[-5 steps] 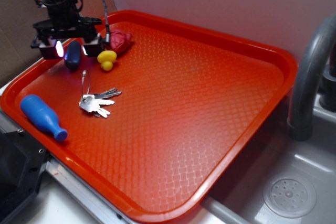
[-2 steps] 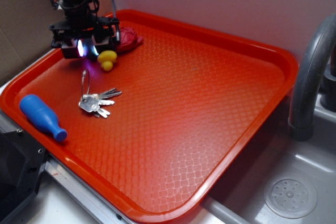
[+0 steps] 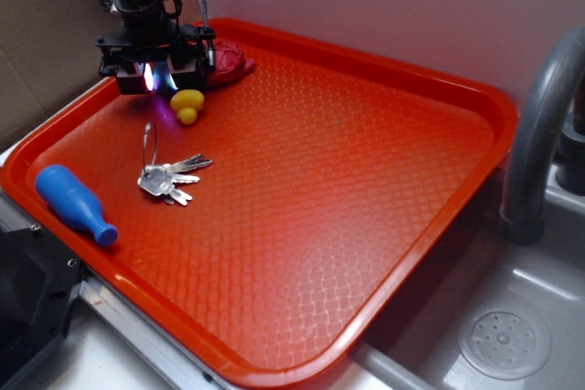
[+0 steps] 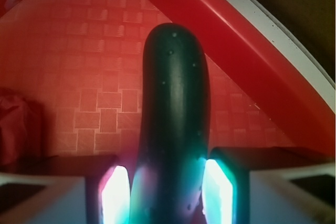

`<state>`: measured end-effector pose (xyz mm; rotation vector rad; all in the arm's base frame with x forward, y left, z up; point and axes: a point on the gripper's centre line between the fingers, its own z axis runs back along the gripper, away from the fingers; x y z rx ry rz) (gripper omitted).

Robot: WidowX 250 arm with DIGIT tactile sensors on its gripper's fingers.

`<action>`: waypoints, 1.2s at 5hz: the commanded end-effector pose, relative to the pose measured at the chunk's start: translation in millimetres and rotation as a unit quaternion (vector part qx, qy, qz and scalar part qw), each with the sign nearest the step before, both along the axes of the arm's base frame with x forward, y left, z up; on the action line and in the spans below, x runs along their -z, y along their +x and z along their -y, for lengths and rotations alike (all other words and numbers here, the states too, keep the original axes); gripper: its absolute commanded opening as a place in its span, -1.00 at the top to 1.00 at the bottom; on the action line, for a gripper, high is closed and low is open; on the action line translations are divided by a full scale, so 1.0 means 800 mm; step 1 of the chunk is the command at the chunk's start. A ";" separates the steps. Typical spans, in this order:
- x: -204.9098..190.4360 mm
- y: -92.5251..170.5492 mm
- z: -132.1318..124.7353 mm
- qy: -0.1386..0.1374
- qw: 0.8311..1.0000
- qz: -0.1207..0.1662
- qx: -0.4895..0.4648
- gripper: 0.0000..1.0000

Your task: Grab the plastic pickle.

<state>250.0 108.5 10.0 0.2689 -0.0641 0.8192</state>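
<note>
Filling the middle of the wrist view, the plastic pickle [image 4: 173,124] runs upright between the two glowing pads [image 4: 114,192] of the claw [image 4: 168,195], which press against its sides and pinch it. Its dark grey-green body has small dimples, and its rounded end points toward the raised rim of the red tray [image 4: 247,66]. In the exterior view the claw [image 3: 157,77] hangs over the far left corner of the tray [image 3: 384,70], lit purple and cyan between its fingers; the pickle itself cannot be made out there. A crumpled red object [image 3: 230,65] lies just behind the claw, and a small yellow toy [image 3: 187,105] sits just in front of it. Nearer the camera lie a bunch of keys [image 3: 168,177] and, by the near left rim, a blue bottle-shaped toy [image 3: 73,202]. Right of the tray stand a grey faucet [image 3: 539,125] and a sink drain [image 3: 504,342].
</note>
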 end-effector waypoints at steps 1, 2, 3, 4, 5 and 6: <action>-0.023 -0.034 0.019 -0.035 0.997 -0.026 0.057 1.00; -0.085 -0.069 0.067 -0.051 0.982 -0.007 0.182 1.00; -0.137 -0.089 0.099 -0.016 0.950 0.085 0.302 1.00; -0.198 -0.082 0.115 -0.009 0.942 0.107 0.317 1.00; -0.260 -0.074 0.132 -0.035 0.940 0.086 0.327 1.00; -0.286 -0.074 0.144 -0.065 0.943 0.053 0.323 1.00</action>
